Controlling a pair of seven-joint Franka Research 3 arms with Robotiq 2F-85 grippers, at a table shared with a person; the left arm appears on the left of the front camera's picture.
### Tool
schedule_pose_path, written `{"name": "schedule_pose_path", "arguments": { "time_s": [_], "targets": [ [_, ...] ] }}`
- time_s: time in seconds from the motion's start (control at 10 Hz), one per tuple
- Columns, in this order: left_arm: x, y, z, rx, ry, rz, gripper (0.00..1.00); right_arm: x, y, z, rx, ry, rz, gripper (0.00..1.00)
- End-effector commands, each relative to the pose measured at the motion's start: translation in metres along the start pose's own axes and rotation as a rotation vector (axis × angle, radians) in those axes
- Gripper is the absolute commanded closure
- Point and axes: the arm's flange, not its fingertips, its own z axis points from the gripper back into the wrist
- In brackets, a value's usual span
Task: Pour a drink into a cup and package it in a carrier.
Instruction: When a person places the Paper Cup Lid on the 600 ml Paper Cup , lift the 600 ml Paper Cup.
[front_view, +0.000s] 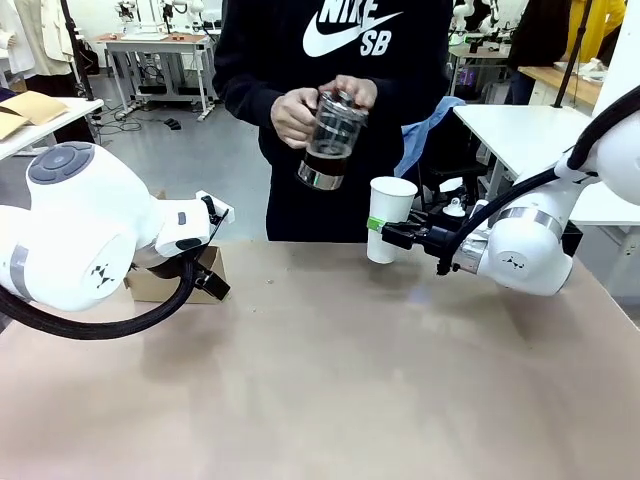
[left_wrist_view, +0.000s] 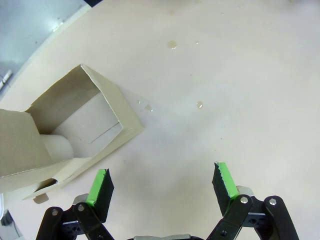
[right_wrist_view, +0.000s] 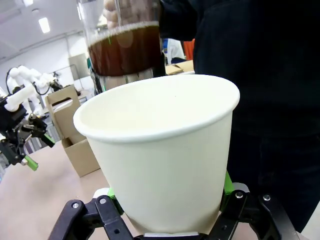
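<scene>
At the table's far edge, cup: the white paper cup (front_view: 389, 218) stands upright and open-topped, right of centre. Its inner wall looks dry in the right wrist view, and I cannot tell whether its base rests on the table (front_view: 330, 390).
Right gripper: the right gripper (front_view: 388, 232) is pinched on the cup's lower half, green pads on either side.
Drink: the dark drink (front_view: 324, 163) fills the lower part of a glass pitcher (front_view: 331, 138). The pitcher is tilted, at 11 o'clock from the cup and above it, clear of the rim. No stream shows.
Person's hands: the person's hands (front_view: 293, 115) grip the pitcher's top.
Left gripper: the left gripper (left_wrist_view: 162, 182) is spread wide with nothing between its pads, hanging over bare table.
Carrier: the brown carrier (left_wrist_view: 75, 120) lies at 10 o'clock from that gripper in the left wrist view, just beside it and apart. From the cup it is at 9 o'clock, well apart.
Drops: small drops (left_wrist_view: 172, 45) dot the table at 12 o'clock.
Risk, aim: the pitcher looks short of the rim, so pouring from there would wet the gripper or table.
Risk, grip: a filling cup gets heavier. Too light a pinch may let it slide, and too hard may buckle the paper.
Risk, carrier: wet table could soften the cardboard.
</scene>
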Motion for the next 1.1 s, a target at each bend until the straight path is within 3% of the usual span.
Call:
{"name": "schedule_pose_path", "arguments": {
  "time_s": [0.0, 1.0],
  "targets": [
    [-0.0002, 0.0004, 0.0004, -0.001, -0.001, 0.001, 0.00, 0.0008, 0.0013, -0.0019, 0.003, -0.003, -0.002, 0.19],
    [-0.0002, 0.0004, 0.0004, -0.001, -0.001, 0.001, 0.00, 0.0008, 0.0013, -0.0019, 0.003, -0.003, -0.002, 0.19]
  ]
}}
